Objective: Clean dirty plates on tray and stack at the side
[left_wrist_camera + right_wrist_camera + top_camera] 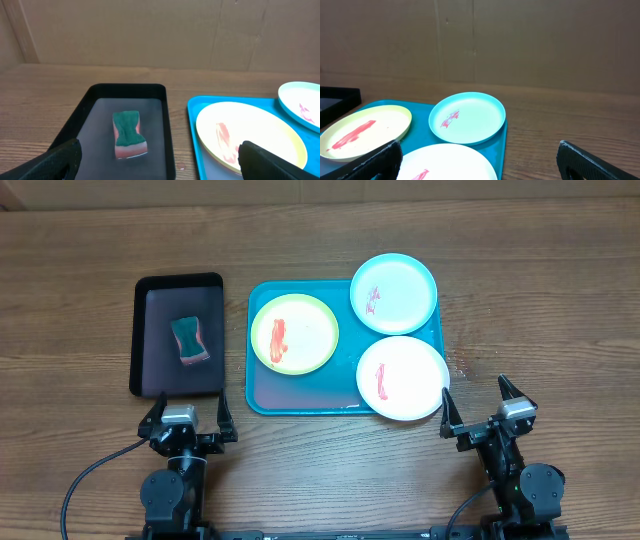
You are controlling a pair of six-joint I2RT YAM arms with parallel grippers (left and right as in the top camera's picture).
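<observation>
From overhead, a brown wooden table (80,240) carries a turquoise tray (300,395) with three red-smeared plates. The yellow-green plate (312,330) lies inside at its left, the light blue plate (405,285) overhangs the far right corner, and the white plate (415,380) overhangs the near right corner. A black tray (165,375) just to the left holds a sponge (190,340). The left gripper (188,412) and right gripper (475,392) sit low on the near side, both spread wide and empty, pointing toward the trays.

The left wrist view shows a cardboard wall (150,30) behind the table. The light blue plate is cut off at the right edge, and only dark fingertips (65,160) show in the bottom corners.

In the right wrist view the yellow-green plate is clipped at the left. The white plate is cut by the bottom edge — its smear barely shows.
</observation>
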